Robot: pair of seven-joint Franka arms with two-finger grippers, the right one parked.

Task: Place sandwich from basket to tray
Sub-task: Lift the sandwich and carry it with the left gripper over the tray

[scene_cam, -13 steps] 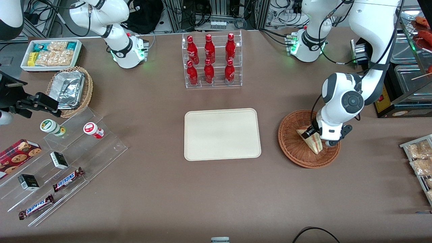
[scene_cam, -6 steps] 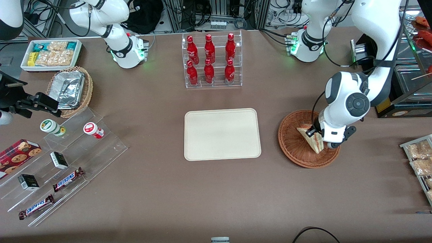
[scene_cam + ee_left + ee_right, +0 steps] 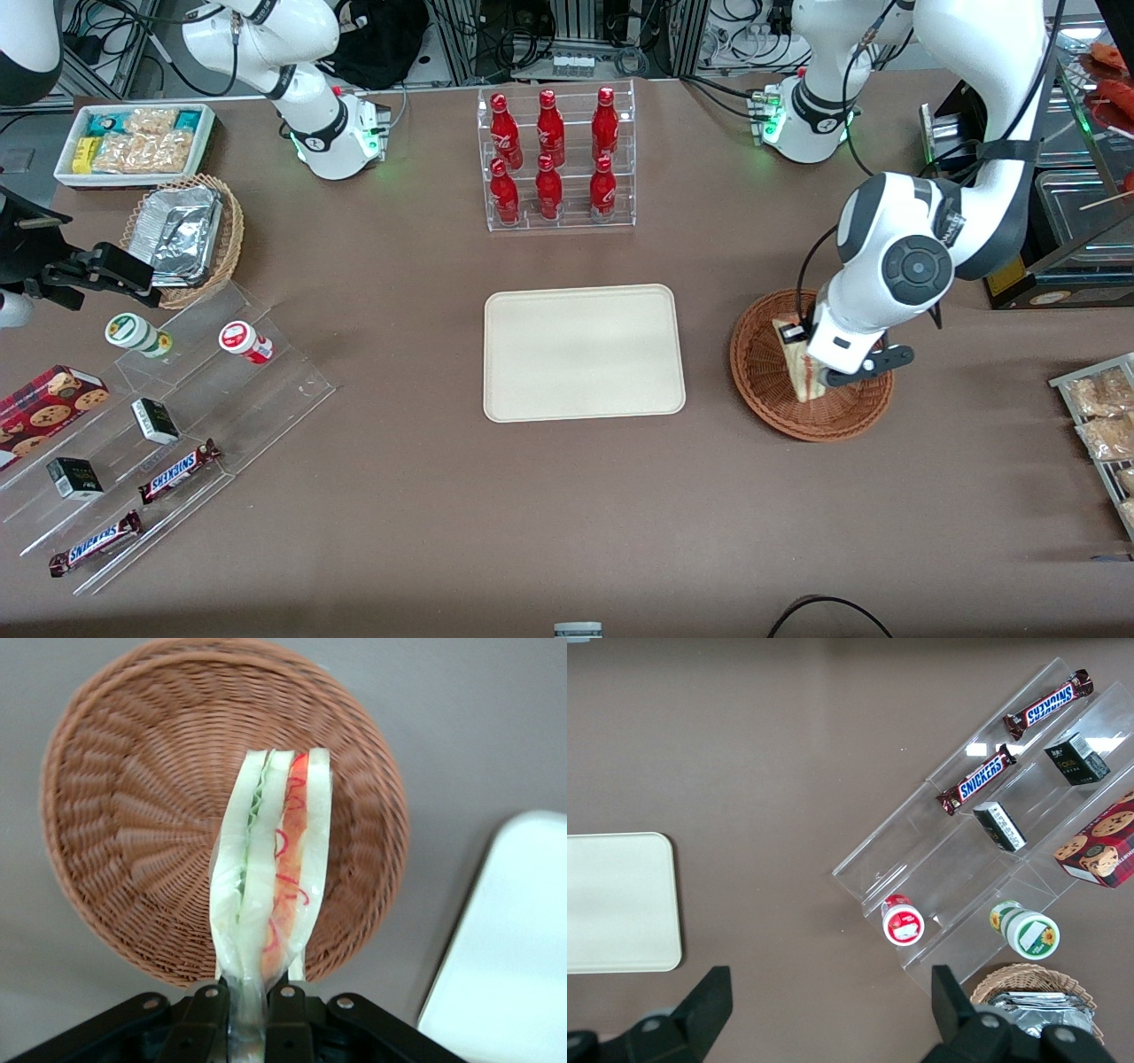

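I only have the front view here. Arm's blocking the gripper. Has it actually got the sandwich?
Observer: Yes. In the left wrist view the gripper is shut on the sandwich, pinching one end.
Operator: Out of the basket?
Observer: Lifted; it hangs above the basket, filling stripes toward the wrist camera.
Operator: Tray free?
Observer: The right wrist view shows the part of the tray it sees bare.
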